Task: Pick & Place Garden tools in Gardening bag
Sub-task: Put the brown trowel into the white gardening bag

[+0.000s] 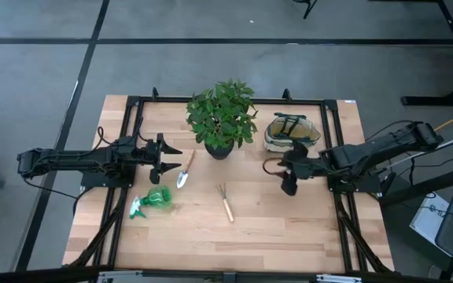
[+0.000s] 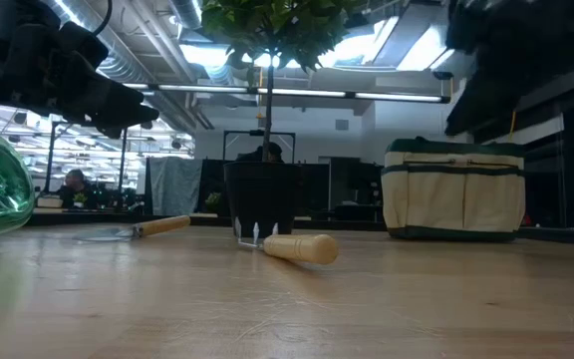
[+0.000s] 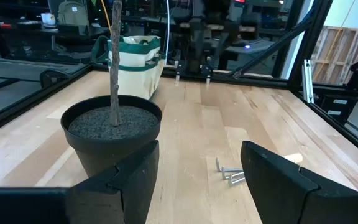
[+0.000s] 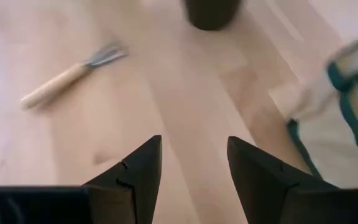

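Note:
A wooden-handled silver trowel (image 1: 185, 170) lies flat just in front of my left gripper (image 1: 173, 159), which is open and level at the table's left. A green spray bottle (image 1: 152, 200) lies on its side nearer the front. The pronged hand rake (image 1: 225, 201) lies flat at the table's middle. The cream gardening bag (image 1: 292, 134) stands upright at the far right. My right gripper (image 1: 288, 182) hovers open in front of the bag, tipped downward, nothing between its fingers (image 4: 194, 152).
A leafy plant in a black pot (image 1: 222, 118) stands at the far middle, between the trowel and the bag. A black frame (image 1: 234, 101) runs round the table's edges. Bare wood lies in front of the rake and the right gripper.

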{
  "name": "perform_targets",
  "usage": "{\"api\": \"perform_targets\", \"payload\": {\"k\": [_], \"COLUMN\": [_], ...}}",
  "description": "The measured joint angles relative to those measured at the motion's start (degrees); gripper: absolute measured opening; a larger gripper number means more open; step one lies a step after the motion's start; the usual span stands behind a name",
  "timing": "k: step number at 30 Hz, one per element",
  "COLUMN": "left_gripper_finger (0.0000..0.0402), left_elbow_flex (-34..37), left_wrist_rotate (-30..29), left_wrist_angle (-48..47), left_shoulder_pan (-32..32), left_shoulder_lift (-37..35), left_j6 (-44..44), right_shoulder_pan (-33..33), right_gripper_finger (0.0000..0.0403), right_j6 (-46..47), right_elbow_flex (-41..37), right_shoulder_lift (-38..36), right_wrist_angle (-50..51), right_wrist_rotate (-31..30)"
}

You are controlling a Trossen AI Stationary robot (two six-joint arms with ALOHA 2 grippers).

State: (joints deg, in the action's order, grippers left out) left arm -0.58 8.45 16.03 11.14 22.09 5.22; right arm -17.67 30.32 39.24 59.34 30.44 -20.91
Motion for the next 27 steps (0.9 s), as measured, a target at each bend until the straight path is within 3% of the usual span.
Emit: {"api": "perform_targets", "payload": {"k": [6,9,16,21,27], "left_gripper_finger": [0.0224,0.0224,0.0224,0.0224,0.0224], "left_elbow_flex": [0.0,0.0,0.0,0.0,0.0], "left_wrist_rotate": [0.0,0.0,0.0,0.0,0.0], "left_wrist_angle": [0.0,0.0,0.0,0.0,0.0], "left_shoulder_pan": [0.0,0.0,0.0,0.0,0.0], "left_shoulder_lift": [0.0,0.0,0.0,0.0,0.0], "left_j6": [0.0,0.0,0.0,0.0,0.0], "right_shoulder_pan": [-5.4,-6.9,-6.3,-4.9,-0.7], "right_gripper_finger": [0.0185,0.0185,0.0185,0.0185,0.0185], "right_j6": [-11.5,-18.7,-31.1,-36.6,-40.2], "right_elbow_flex": [-0.8,-4.0,-13.5,-15.8,-17.9], "right_shoulder_lift": [-3.0,-3.2,-3.6,-5.3,-6.2], "right_wrist_angle": [-7.6,-19.2,-45.9,-49.3,-51.5], "right_wrist_rotate": [0.1,0.4,13.4,19.3,19.7]}}
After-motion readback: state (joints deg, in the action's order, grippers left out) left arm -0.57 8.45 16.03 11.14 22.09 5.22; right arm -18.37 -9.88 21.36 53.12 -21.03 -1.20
